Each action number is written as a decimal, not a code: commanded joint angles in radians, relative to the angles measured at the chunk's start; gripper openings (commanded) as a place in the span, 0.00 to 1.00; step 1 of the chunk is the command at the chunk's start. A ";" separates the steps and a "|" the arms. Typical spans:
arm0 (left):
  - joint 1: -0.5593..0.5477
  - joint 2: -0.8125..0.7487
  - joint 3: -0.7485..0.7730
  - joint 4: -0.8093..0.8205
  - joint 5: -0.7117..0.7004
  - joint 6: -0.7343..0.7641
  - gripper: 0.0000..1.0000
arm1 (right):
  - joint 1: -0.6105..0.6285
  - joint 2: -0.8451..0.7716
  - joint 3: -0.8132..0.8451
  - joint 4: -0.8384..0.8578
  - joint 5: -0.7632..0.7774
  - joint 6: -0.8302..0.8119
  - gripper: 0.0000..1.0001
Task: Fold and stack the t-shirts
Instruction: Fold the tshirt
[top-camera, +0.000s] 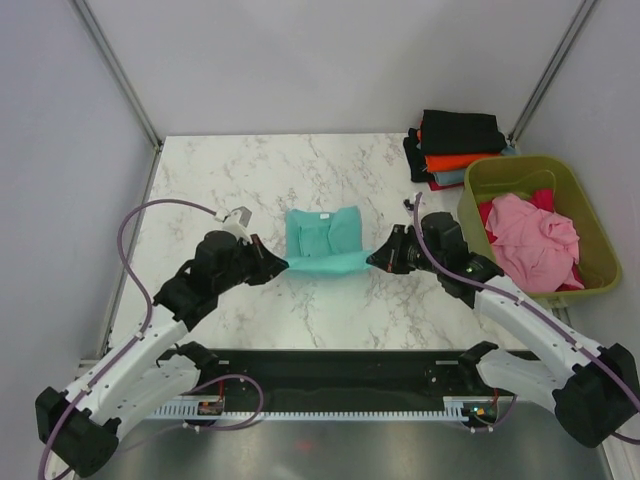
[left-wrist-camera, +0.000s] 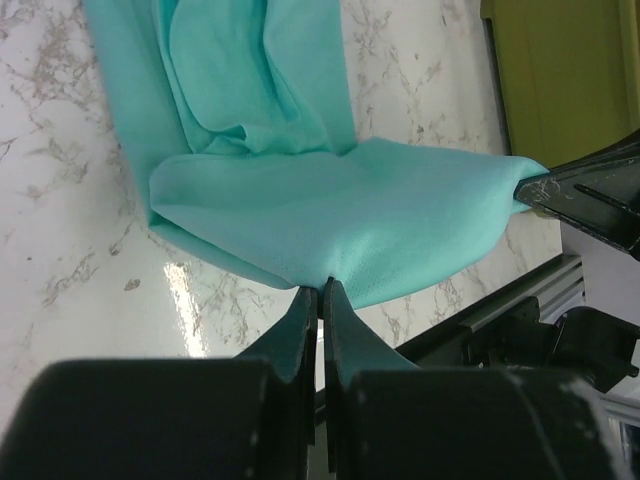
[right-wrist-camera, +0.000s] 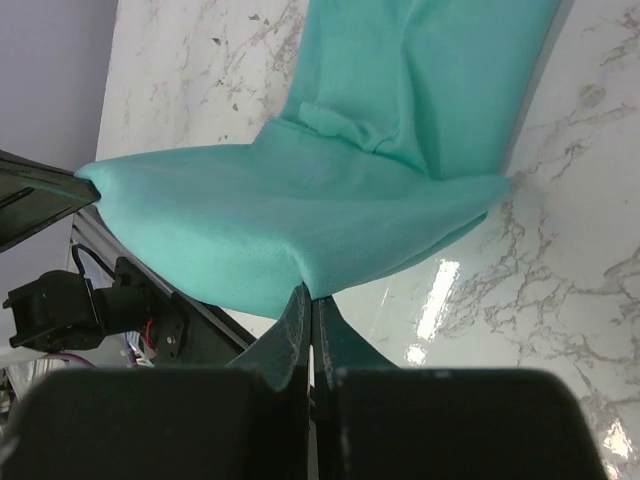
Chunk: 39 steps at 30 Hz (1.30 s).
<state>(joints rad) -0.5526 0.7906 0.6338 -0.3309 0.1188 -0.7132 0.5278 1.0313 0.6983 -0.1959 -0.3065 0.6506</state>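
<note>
Teal t-shirt (top-camera: 322, 238) lies folded narrow on our counter (top-camera: 230, 170), its near edge lifted taut between our left claw (top-camera: 284, 263) and right claw (top-camera: 371, 260), both clenched on it

The top camera is looking down over the whole bench (top-camera: 250, 170) from above its near edge; both wrist cameras are closely facing one teal t-shirt (top-camera: 325, 240).

A robot lab cell: plain grey walls (top-camera: 330, 60), metal corner posts (top-camera: 118, 72), marble-patterned table (top-camera: 250, 170).
</note>
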 joint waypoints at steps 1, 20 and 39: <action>-0.004 -0.002 0.087 -0.149 -0.063 -0.034 0.02 | 0.001 0.016 0.088 -0.129 0.064 0.014 0.00; 0.262 0.608 0.513 -0.077 0.114 0.109 0.03 | -0.107 0.522 0.510 -0.174 0.060 -0.111 0.00; 0.395 1.607 1.600 -0.362 0.338 0.230 0.66 | -0.253 1.250 1.399 -0.378 0.095 -0.160 0.83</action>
<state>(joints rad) -0.1631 2.4454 2.1052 -0.6209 0.4210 -0.5381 0.3122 2.3684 1.9984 -0.5262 -0.2722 0.5064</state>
